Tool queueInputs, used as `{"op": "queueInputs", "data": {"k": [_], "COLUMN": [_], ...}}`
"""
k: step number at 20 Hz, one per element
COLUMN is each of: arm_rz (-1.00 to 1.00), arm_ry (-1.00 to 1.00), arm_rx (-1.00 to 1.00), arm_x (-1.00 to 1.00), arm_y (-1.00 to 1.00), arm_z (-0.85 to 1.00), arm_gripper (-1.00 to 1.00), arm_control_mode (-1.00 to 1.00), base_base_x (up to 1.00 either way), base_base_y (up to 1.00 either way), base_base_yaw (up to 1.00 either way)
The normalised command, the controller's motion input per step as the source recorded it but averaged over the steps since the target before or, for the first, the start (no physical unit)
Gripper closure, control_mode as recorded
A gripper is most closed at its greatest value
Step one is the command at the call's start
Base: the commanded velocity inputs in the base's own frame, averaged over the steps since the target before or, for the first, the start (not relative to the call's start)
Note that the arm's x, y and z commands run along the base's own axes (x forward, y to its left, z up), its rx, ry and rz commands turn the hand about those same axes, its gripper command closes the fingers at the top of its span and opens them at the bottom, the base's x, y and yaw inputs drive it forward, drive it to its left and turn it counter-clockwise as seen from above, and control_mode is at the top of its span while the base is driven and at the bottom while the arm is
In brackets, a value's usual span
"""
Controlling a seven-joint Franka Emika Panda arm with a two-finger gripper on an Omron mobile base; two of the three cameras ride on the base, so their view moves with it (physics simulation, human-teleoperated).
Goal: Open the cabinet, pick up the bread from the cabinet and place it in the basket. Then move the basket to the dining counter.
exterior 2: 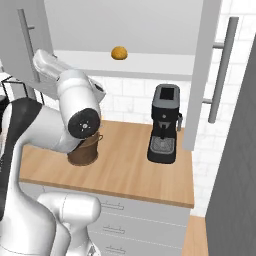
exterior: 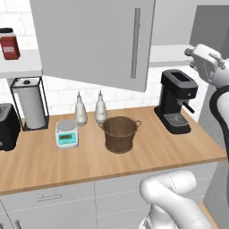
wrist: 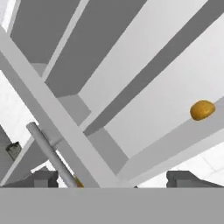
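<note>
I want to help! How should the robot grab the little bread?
Probably across the bread's rounded middle, coming straight in from the open front of the cabinet. It lies alone on the shelf, doors swung aside, so the jaws can likely close on both sides.

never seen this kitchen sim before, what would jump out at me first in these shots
The cabinet stands wide open, both doors swung out, with the small golden bread alone on its lower shelf. Below it on the wood worktop sits the dark woven basket, between a white scale and a black coffee machine. The white arm rises in front, its fingertips apart and aimed up at the cabinet.
</note>
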Motion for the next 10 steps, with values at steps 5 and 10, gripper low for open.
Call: {"op": "queueInputs", "data": {"k": [5, 10], "arm_rz": [0.20, 0.40], "arm_ry": [0.35, 0.41], "arm_rx": [0.21, 0.17], "arm_x": [1.00, 0.94], "arm_y": [-0.13, 0.30], "arm_z": [0.04, -0.07], "arm_gripper": [-1.00, -1.00], "arm_control_mode": [-1.00, -1.00], "base_base_x": [0.00, 0.00], "base_base_y": [0.00, 0.00], "base_base_yaw": [0.00, 0.00]}}
